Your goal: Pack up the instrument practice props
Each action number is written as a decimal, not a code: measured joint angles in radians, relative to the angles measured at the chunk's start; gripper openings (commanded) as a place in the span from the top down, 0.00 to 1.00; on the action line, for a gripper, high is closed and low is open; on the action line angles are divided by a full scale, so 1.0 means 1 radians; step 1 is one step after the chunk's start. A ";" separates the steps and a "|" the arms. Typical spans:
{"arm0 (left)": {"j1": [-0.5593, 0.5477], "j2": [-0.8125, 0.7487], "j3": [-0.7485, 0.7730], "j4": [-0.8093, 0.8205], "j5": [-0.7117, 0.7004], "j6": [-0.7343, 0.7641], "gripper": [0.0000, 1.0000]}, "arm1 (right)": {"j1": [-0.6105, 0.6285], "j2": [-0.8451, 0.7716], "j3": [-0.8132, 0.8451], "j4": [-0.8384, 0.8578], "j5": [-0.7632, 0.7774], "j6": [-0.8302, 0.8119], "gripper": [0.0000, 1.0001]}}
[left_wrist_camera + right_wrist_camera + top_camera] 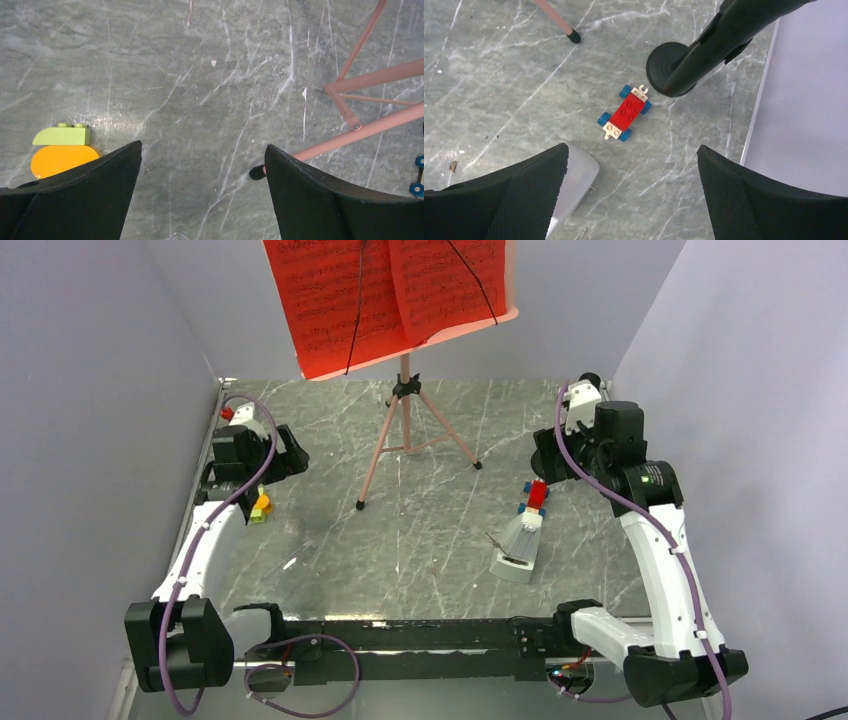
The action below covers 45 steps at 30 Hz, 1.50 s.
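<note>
Left base [180, 635] and right base [680, 665] sit at the bottom edge of top view. Left gripper [202, 147] wide open, empty, over table [200, 75]. 2 blocks by its left finger, lime block [62, 135] touching orange block [62, 160]. Stand [405, 425] upright, upper centre, 3 legs. Red pages [390, 295] on it, seen in top view only. 1 metronome [518, 545] right of centre, 1 toy car [624, 112] near it. Right gripper [633, 149] wide open, empty, above the car. Right wrist view catches one leg tip only.
</note>
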 measured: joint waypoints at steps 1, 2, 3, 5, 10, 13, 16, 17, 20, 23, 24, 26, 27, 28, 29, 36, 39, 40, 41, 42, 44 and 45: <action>0.002 0.005 0.011 -0.003 0.000 0.002 0.03 | 0.000 0.003 0.002 0.011 0.004 0.003 0.00; 0.002 0.006 0.020 -0.003 0.000 0.004 0.03 | 0.000 0.005 0.002 0.019 0.003 0.002 0.00; 0.003 0.006 0.029 -0.003 0.000 0.008 0.03 | 0.000 0.009 0.003 0.020 -0.005 -0.005 0.00; 0.004 0.005 0.043 -0.002 0.000 0.016 0.03 | 0.000 0.027 0.019 0.004 -0.035 -0.031 0.00; 0.004 -0.006 0.048 0.000 0.000 0.026 0.03 | 0.000 0.093 0.086 -0.038 -0.114 -0.051 0.02; 0.005 -0.028 0.026 0.014 0.016 0.028 0.03 | 0.000 0.097 0.087 -0.075 -0.154 -0.042 0.03; 0.005 -0.049 0.003 0.016 0.050 0.034 0.03 | 0.000 0.089 0.078 -0.106 -0.188 -0.022 0.04; 0.005 -0.053 -0.002 0.016 0.061 0.036 0.03 | 0.000 0.084 0.069 -0.110 -0.196 -0.016 0.05; 0.005 -0.059 -0.013 0.016 0.091 0.044 0.03 | 0.000 0.054 0.019 -0.132 -0.227 -0.006 0.06; 0.005 -0.061 -0.021 0.016 0.114 0.045 0.03 | 0.000 0.037 -0.023 -0.158 -0.253 -0.001 0.08; 0.005 -0.061 -0.022 0.016 0.118 0.046 0.03 | 0.000 0.032 -0.037 -0.161 -0.267 0.000 0.09; 0.005 -0.061 -0.023 0.014 0.129 0.048 0.03 | 0.000 0.027 -0.067 -0.172 -0.301 -0.001 0.11; 0.005 -0.061 -0.024 0.014 0.132 0.048 0.02 | 0.000 0.025 -0.084 -0.178 -0.323 -0.003 0.12; 0.005 -0.061 -0.024 0.014 0.134 0.047 0.03 | 0.000 0.024 -0.095 -0.185 -0.335 -0.006 0.13; 0.005 -0.062 -0.028 0.019 0.138 0.047 0.03 | 0.001 0.022 -0.108 -0.193 -0.352 -0.013 0.14; 0.005 -0.081 -0.067 0.029 0.142 0.043 0.02 | 0.020 0.019 -0.136 -0.247 -0.414 -0.141 0.25; 0.005 -0.092 -0.079 0.030 0.148 0.042 0.02 | 0.027 0.028 -0.135 -0.275 -0.426 -0.202 0.28; 0.005 -0.094 -0.084 0.032 0.150 0.041 0.02 | 0.030 0.037 -0.132 -0.289 -0.427 -0.225 0.29; 0.005 -0.095 -0.087 0.034 0.153 0.040 0.02 | 0.030 0.045 -0.129 -0.296 -0.428 -0.241 0.30; 0.005 -0.097 -0.090 0.035 0.156 0.040 0.02 | 0.030 0.055 -0.124 -0.304 -0.428 -0.258 0.31; 0.005 -0.098 -0.095 0.037 0.161 0.038 0.02 | 0.030 0.072 -0.113 -0.321 -0.428 -0.295 0.33; 0.005 -0.099 -0.098 0.037 0.163 0.036 0.02 | 0.030 0.078 -0.108 -0.328 -0.428 -0.313 0.34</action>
